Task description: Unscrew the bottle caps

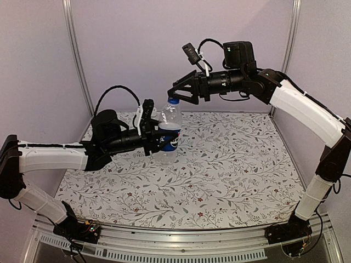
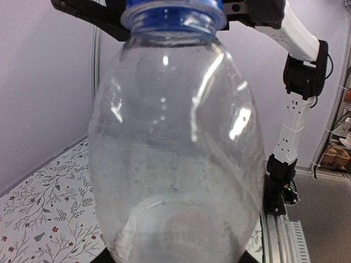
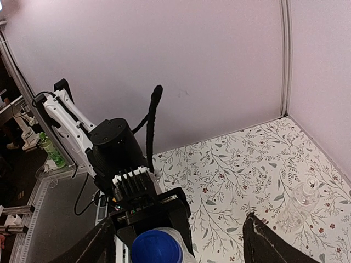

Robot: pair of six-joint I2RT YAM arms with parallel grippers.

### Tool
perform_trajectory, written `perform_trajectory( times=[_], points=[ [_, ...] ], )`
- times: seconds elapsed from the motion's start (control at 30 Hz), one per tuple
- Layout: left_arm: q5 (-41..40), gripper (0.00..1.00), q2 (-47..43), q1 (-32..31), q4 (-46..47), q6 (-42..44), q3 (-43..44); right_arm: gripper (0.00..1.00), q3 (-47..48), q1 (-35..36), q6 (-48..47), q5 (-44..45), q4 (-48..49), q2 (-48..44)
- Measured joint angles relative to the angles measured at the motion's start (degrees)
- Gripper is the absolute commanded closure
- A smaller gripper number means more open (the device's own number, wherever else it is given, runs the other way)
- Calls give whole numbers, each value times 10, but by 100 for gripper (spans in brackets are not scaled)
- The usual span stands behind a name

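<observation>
A clear Pepsi bottle (image 1: pixel 170 134) stands upright, lifted well clear of the flowered cloth, with my left gripper (image 1: pixel 158 140) shut on its labelled middle. In the left wrist view the bottle (image 2: pixel 175 159) fills the frame and hides the fingers. Its bright blue cap (image 1: pixel 174 101) is on the neck. My right gripper (image 1: pixel 176 96) hangs open at the cap from the right. From the right wrist the blue cap (image 3: pixel 156 247) lies between the spread fingers (image 3: pixel 266 244), touching neither. A plain clear bottle (image 3: pixel 303 201) stands on the cloth further off.
The flowered cloth (image 1: pixel 230 175) covers the table. Pale walls close in the back and both sides. Metal rails (image 1: pixel 181 241) run along the near edge by the arm bases.
</observation>
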Motion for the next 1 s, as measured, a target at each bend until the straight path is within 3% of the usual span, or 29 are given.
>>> perform_trajectory(
  times=[0.13, 0.47, 1.0],
  points=[
    [10, 61, 1, 0, 16, -13, 0, 29, -15, 0, 2, -13, 6, 0],
    [12, 61, 13, 0, 20, -19, 0, 48, -30, 0, 10, -36, 26, 0],
    [12, 61, 16, 0, 17, -19, 0, 48, -54, 2, 20, -50, 44, 0]
  ],
)
